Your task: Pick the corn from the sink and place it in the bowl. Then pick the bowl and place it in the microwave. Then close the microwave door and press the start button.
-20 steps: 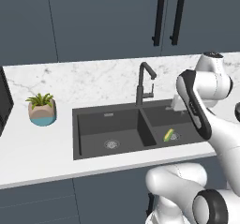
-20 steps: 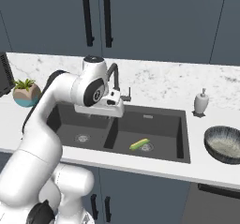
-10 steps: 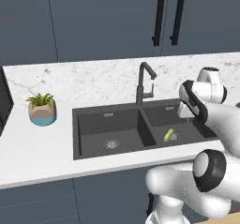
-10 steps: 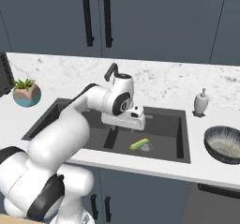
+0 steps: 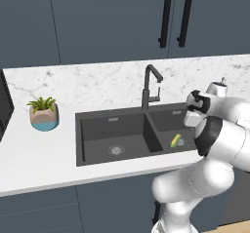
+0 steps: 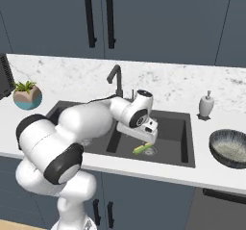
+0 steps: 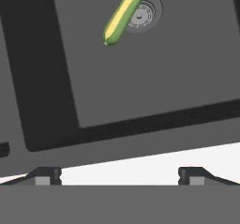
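At the far left of the left base view, a potted plant [image 5: 44, 113] is seen on the white surface [image 5: 34, 164]. Next comes the sink [image 5: 113, 135] with its black faucet [image 5: 151, 84]. The corn [image 5: 175, 140] is lying in the right basin, its end over the round drain [image 7: 143, 13]. The gripper [image 7: 119, 175] is held above the near rim of this basin, with its jaws spread wide and nothing between them. At the far right, in the right base view, a soap dispenser [image 6: 206, 105] and the bowl [image 6: 231, 148] are standing on the surface. The first step, picking the corn, seems to be in hand. The gripper probably must be lowered further and brought over the cob, then closed across it.
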